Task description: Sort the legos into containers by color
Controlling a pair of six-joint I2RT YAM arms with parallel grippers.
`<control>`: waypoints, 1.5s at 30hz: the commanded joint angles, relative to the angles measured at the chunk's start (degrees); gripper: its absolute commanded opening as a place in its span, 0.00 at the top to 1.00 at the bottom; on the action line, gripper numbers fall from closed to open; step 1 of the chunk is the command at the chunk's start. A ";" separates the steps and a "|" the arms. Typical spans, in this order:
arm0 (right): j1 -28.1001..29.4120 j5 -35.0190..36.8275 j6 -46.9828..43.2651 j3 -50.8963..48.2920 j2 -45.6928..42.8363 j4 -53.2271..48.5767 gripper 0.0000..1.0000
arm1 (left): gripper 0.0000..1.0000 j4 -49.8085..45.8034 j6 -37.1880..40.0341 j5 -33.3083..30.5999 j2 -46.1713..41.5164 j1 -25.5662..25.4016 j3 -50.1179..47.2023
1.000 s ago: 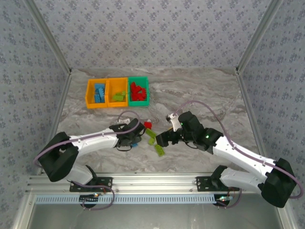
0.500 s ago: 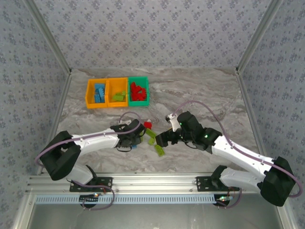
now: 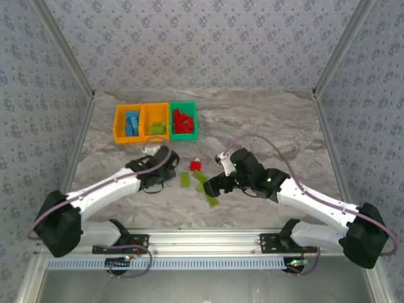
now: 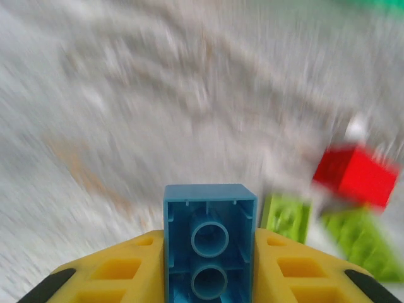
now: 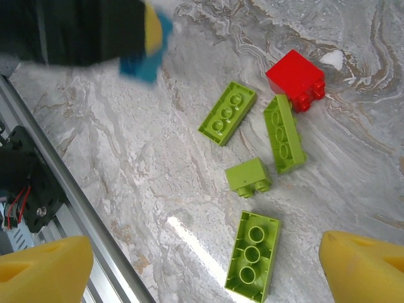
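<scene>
1. Right gripper is spread wide and empty, hovering over four green legos and a red one, near side of the bins.
2. Left gripper is clamped on a blue lego, closer to the bins.
3. Bins themselves: blue, green and red legos already inside.

Top external: fixed high behind the arm bases, looking down and forward over the whole table. Left wrist: low, angled down, close to the surface, blurred, with the blue brick right at the lens. Right wrist: higher, facing almost straight down. All three share the patch with the red brick and lime bricks — right wrist catches the blue brick too.
</scene>
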 commanded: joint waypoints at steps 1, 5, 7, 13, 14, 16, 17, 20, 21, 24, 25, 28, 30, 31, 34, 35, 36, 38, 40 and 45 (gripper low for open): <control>0.27 1.81 -1.14 2.67 -0.14 -1.83 0.05 | 0.68 2.90 12.13 -5.44 -2.22 8.35 5.03; 0.22 2.40 -1.08 3.55 -0.52 -2.83 0.05 | 0.67 5.61 23.51 -6.61 4.04 19.35 13.14; 0.31 2.49 -0.95 3.75 -0.71 -3.12 0.05 | 0.67 7.02 25.19 -3.21 8.31 25.21 16.78; 0.41 2.43 -0.69 5.10 -0.95 -4.90 0.05 | 0.67 9.47 34.61 1.80 25.21 33.36 30.22; 0.49 2.35 -0.54 5.10 -1.05 -4.87 0.05 | 0.67 8.51 35.72 2.47 28.07 33.75 32.97; 0.57 2.53 -0.35 5.42 -1.22 -5.29 0.05 | 0.65 6.20 36.19 3.21 32.15 34.82 37.10; 0.69 2.78 -0.31 5.44 -1.24 -5.54 0.05 | 0.64 6.42 36.50 3.20 33.24 35.43 37.82; 0.75 3.14 0.14 5.39 -1.50 -5.60 0.05 | 0.55 9.09 37.48 2.71 34.18 36.66 37.37; 0.84 3.22 0.26 5.44 -1.48 -5.59 0.05 | 0.49 9.37 37.77 2.40 34.27 37.01 37.37; 0.84 3.38 0.31 5.65 -1.02 -5.58 0.05 | 0.40 9.24 37.80 1.09 33.26 37.05 36.62; 0.89 3.48 0.35 5.78 -0.77 -5.54 0.05 | 0.39 9.56 37.48 1.45 32.33 37.11 35.86; 0.92 4.21 0.68 5.88 0.36 -4.69 0.05 | 0.40 9.16 34.70 3.21 27.37 36.34 32.76; 0.93 5.87 1.17 5.73 1.55 -3.64 0.05 | 0.41 7.97 32.24 4.62 22.09 34.65 29.83; 0.96 7.04 1.40 5.74 2.31 -3.44 0.05 | 0.41 7.14 31.40 5.43 19.39 33.40 28.49; 1.18 10.81 2.40 6.78 6.04 -3.99 0.07 | 0.41 3.54 29.55 7.29 10.58 27.58 24.65; 1.47 12.02 2.85 7.22 7.58 -4.37 0.07 | 0.42 2.27 29.39 7.22 7.64 24.91 23.47; 1.69 12.88 3.44 7.61 9.07 -4.40 0.09 | 0.42 1.08 30.05 7.07 4.62 21.72 22.20; 2.35 13.23 4.33 8.20 11.72 -4.72 0.11 | 0.42 -1.25 32.03 6.49 -0.12 15.74 20.58; 3.38 13.00 5.04 7.96 14.22 -4.87 0.13 | 0.43 -5.32 34.48 5.84 -3.97 9.34 20.26; 6.33 14.23 6.29 7.24 20.29 -5.96 0.16 | 0.43 -16.57 43.89 10.50 -10.20 -2.68 19.93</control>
